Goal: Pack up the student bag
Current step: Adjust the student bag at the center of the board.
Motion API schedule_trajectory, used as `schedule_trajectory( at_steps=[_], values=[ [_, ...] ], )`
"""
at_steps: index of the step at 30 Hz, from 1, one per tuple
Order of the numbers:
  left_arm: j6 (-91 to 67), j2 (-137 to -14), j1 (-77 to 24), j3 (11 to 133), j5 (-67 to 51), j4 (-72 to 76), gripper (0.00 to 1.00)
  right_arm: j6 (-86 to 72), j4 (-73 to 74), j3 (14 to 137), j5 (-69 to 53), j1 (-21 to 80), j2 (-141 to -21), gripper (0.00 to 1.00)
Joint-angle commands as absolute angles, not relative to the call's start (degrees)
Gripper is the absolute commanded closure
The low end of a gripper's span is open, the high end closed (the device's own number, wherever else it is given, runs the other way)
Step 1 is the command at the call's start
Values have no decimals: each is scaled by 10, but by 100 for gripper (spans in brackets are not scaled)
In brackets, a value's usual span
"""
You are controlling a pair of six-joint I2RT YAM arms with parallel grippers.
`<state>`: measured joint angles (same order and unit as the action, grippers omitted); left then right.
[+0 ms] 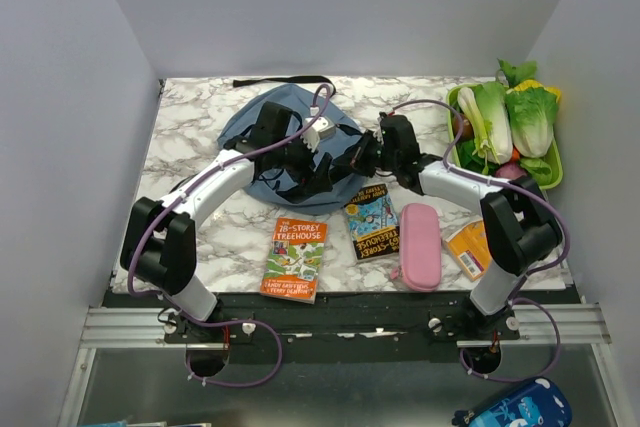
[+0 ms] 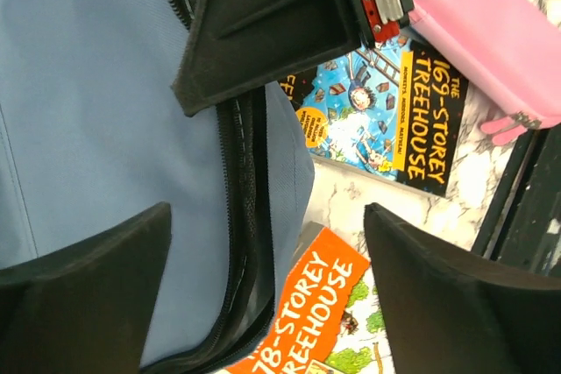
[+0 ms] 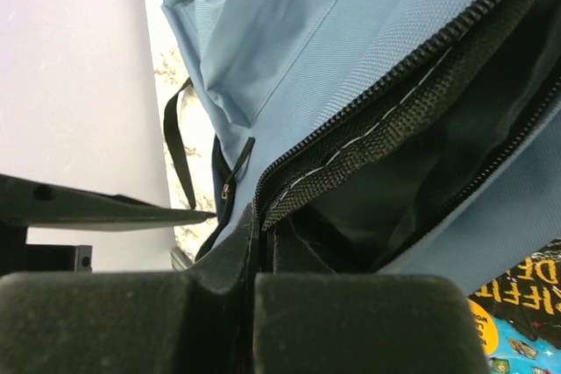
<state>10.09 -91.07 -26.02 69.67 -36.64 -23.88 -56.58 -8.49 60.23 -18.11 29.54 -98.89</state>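
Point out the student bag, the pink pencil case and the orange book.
student bag (image 1: 240, 135): top external view, left blue fabric panel.
pink pencil case (image 1: 420, 245): top external view, middle of its top.
orange book (image 1: 296, 259): top external view, cover centre.

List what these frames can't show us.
- Inside of student bag: top view, left arm and right arm over the opening; right wrist view shows only dark lining.
- Whether right gripper pinches the zip edge: right wrist view, its own shut fingers hide contact.
- Orange item label: top view, too small, partly behind right arm; left wrist view, cut by top edge.
- Blue pouch: top view, cut by bottom edge.
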Motion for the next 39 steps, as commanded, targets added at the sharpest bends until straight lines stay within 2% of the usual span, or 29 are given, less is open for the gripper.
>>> schedule_trajectory(
  at_steps=[1, 7, 17, 21, 22, 23, 25, 27, 28, 32, 35, 39],
  values=[
    [106, -892, -267, 692, -347, -237, 1, -560, -91, 630, -185, 292, -968, 99],
    [112, -890, -281, 689, -309, -228, 1, -576, -101, 632, -192, 294, -963, 100],
    [156, -922, -301, 673, -99, -177, 1, -569, -111, 614, -203, 295, -933, 100],
    [153, -923, -298, 677, -84, -172, 27, -557, -104, 609, -201, 296, -929, 100],
    [149, -919, -296, 671, -85, -166, 45, -554, -105, 606, -200, 296, -928, 99],
    [140, -914, -295, 670, -86, -158, 56, -553, -105, 603, -200, 296, -929, 100],
    [132, -908, -295, 673, -87, -158, 74, -552, -112, 595, -203, 297, -930, 99],
    [124, -908, -295, 675, -87, -157, 86, -550, -117, 593, -205, 299, -933, 99],
    [121, -909, -295, 674, -82, -156, 100, -541, -119, 594, -213, 300, -934, 99],
    [110, -908, -291, 675, -50, -138, 100, -503, -102, 571, -193, 302, -905, 49],
    [92, -906, -273, 686, -44, -136, 100, -456, -126, 529, -197, 302, -854, 30],
    [65, -931, -236, 722, -105, -169, 100, -404, -187, 454, -261, 302, -823, 20]
  ],
)
